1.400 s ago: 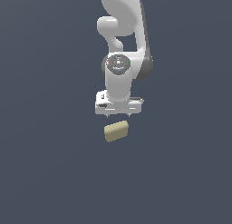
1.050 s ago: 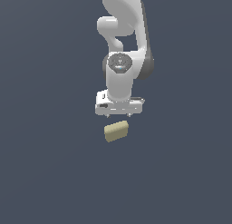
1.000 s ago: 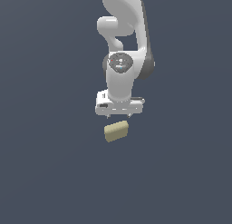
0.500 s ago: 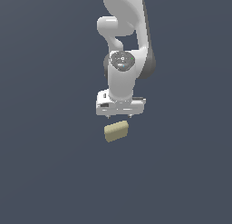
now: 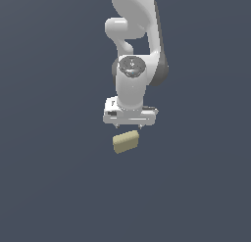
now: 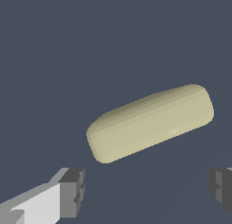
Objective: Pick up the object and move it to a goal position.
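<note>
The white, glossy Franka Panda arm enters the exterior view from twelve o'clock and hangs straight down the middle of the picture. Its rounded upper links curve into a thick wrist section with a grey circular joint cap facing the camera. Below the wrist sits the flat white hand, and under it the two-fingered gripper points toward six o'clock. In the wrist view its dark grey fingertips stand wide apart, with nothing between them.
</note>
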Controlling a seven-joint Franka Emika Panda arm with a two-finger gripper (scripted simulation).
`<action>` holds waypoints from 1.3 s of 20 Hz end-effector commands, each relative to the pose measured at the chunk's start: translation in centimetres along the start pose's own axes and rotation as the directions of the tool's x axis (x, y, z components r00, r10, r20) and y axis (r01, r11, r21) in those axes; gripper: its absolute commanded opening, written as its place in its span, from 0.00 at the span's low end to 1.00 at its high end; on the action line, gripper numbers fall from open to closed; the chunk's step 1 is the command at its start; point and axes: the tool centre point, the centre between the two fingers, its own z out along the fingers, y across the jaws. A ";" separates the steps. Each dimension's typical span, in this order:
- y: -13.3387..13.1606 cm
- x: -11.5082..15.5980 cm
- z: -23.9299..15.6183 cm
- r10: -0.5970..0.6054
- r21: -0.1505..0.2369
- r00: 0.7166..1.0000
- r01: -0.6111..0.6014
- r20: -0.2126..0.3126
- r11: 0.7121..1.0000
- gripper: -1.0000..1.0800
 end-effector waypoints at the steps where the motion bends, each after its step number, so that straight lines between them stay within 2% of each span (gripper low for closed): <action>1: 0.0 0.1 0.0 0.039 0.001 0.999 -0.039 -0.001 0.999 0.96; 7: 0.2 0.4 0.1 0.168 0.004 0.986 -0.168 -0.002 0.986 0.96; 13: 0.3 0.8 0.2 0.331 0.007 0.944 -0.331 -0.004 0.944 0.96; 19: 0.5 1.3 0.3 0.486 0.012 0.874 -0.486 -0.005 0.874 0.96; 26: 0.7 1.8 0.4 0.649 0.017 0.761 -0.648 -0.006 0.761 0.96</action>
